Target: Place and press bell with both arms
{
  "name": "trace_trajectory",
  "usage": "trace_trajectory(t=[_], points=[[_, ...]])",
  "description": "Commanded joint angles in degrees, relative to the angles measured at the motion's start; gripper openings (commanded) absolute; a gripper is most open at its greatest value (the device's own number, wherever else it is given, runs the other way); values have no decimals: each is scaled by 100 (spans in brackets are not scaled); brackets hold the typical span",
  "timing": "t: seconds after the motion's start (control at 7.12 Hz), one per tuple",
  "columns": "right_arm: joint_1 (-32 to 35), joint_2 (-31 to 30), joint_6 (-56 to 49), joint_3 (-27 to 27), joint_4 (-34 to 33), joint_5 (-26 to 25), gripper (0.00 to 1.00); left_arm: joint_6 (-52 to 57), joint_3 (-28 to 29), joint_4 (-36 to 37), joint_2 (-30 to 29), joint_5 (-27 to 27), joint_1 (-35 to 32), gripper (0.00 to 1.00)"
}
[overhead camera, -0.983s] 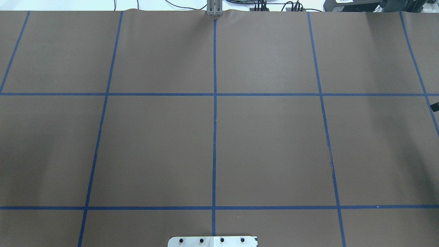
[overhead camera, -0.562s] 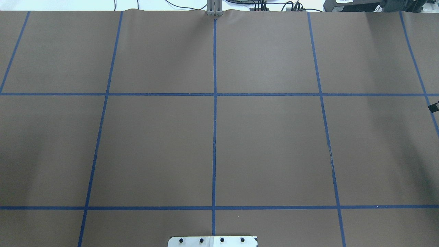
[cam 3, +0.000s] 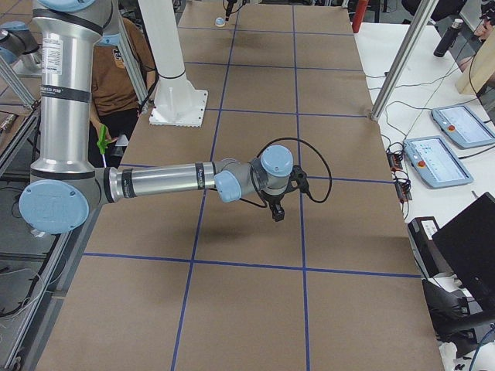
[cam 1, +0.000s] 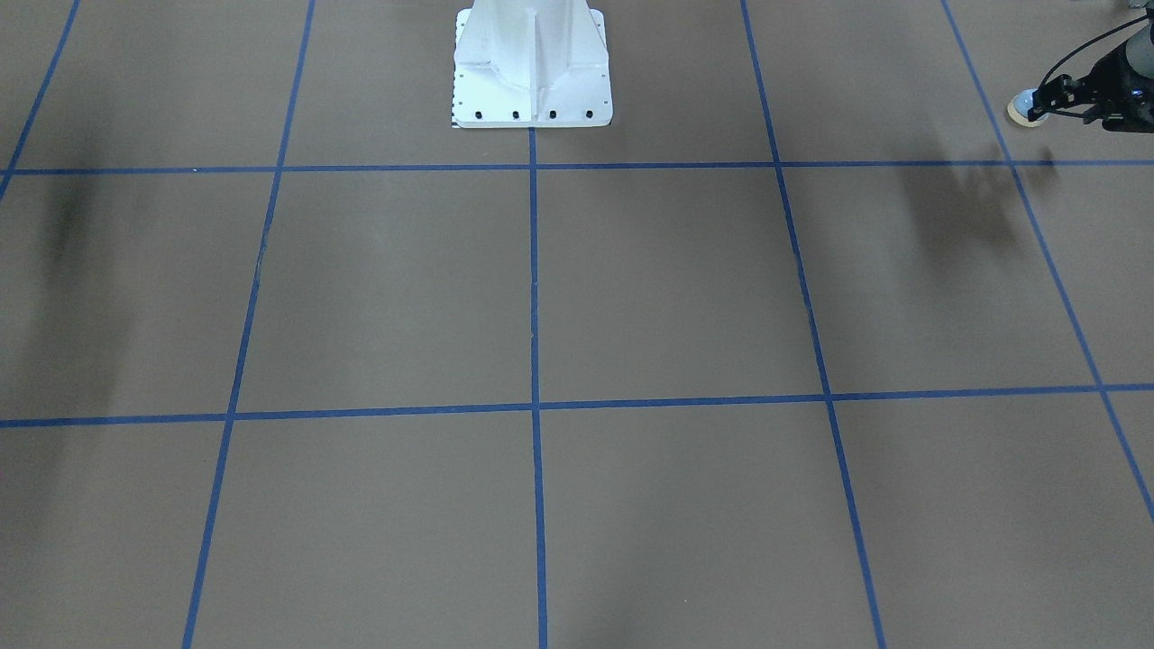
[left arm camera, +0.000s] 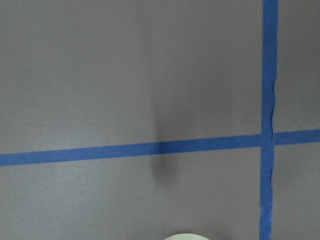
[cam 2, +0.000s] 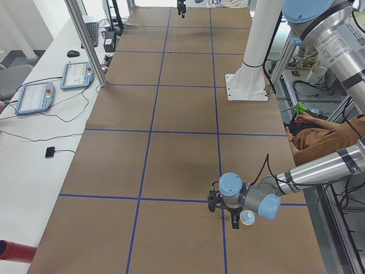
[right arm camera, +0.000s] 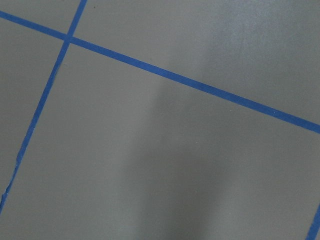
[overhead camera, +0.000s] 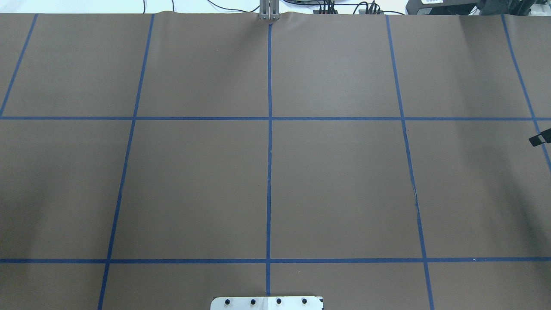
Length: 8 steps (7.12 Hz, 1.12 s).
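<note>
You're mid-reach: left claw (cam 1: 1044, 99) is open near the bell (cam 1: 1025, 109) on the table (cam 1: 631, 288), next lower it to the bell; right claw (cam 3: 277, 212) spread, I cannot tell.

I can read no word, brand or number in any view. A sticker (cam 2: 349, 39) on the silver tube of the left arm (cam 2: 316, 171), upper right of the left-side view, and a strip label (cam 3: 52, 66) on the right arm (cam 3: 155, 182), upper left of the right-side view, are too small to make out. The white tag (overhead camera: 431, 1) on the black box (overhead camera: 447, 7) at the overhead view's top right is just as illegible.
</note>
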Motion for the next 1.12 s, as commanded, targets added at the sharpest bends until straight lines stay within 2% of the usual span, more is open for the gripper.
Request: trace_trajectory(t=[0.0, 0.28, 0.98], points=[[-45, 0, -1, 0, -2, 0, 100, -354, 56, -358, 0, 41, 489, 100], [-80, 0, -1, 0, 7, 0, 100, -362, 433, -945, 0, 225, 842, 100], [-115, 0, -1, 35, 7, 9, 100, -862, 523, -1079, 0, 112, 1228, 100]])
